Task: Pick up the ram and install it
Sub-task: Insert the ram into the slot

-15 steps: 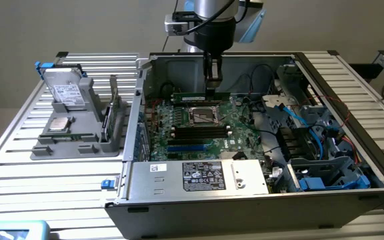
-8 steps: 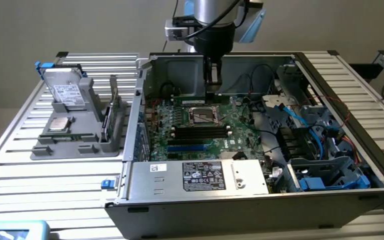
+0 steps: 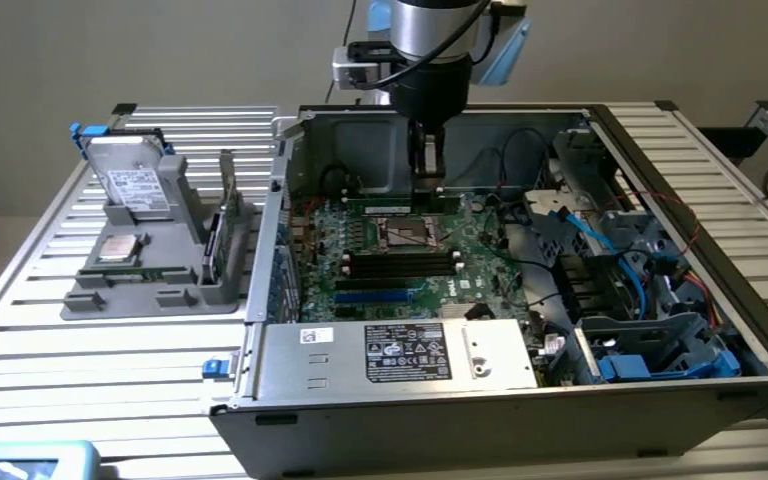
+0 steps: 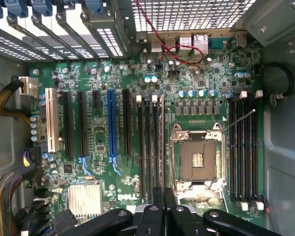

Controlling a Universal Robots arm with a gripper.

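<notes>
Thin ram stick [image 4: 161, 147], seen edge-on, clamped in the gripper [image 4: 162, 209], over black motherboard slots [image 4: 147, 147]

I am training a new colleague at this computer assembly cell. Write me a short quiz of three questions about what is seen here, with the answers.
1. Fill in: the hard drive stands in the grey holder to the exterior view's ____ of the computer case.
2. Over what does the gripper hang? A) the grey holder B) the motherboard inside the computer case C) the slatted table
3. True or false: the gripper stands wide open.

Key: 1 left; 2 B; 3 false, it is shut.
</notes>
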